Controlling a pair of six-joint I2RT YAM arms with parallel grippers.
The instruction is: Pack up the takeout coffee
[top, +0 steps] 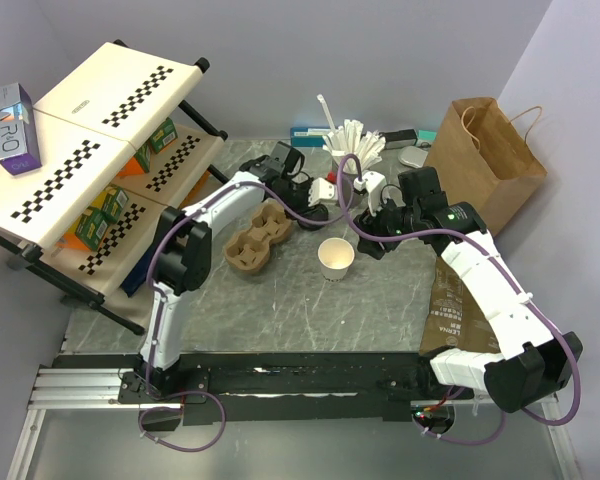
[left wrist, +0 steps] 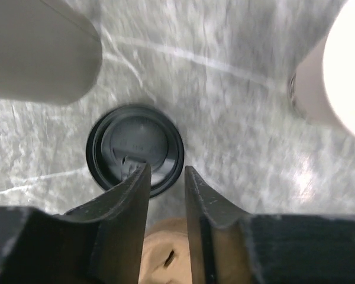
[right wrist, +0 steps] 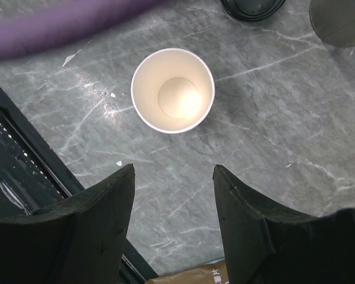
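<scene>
**Q:** Marbled grey tabletop point(top: 280, 310): where does the coffee stand?
**A:** Cup point(right wrist: 173, 90) upright and uncovered, mid-tabletop. Lid point(left wrist: 134, 148) lies flat, apart from it, near the carrier point(top: 257, 238).
**Q:** And each pincer?
**A:** Left pincer point(left wrist: 165, 170): narrow gap, empty, over the lid's edge. Right pincer point(right wrist: 173, 195): wide, empty, above the tabletop just short of the cup.

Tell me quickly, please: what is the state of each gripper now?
Left gripper: slightly open, empty, near the black lid.
Right gripper: wide open, empty, near the white paper cup.
</scene>
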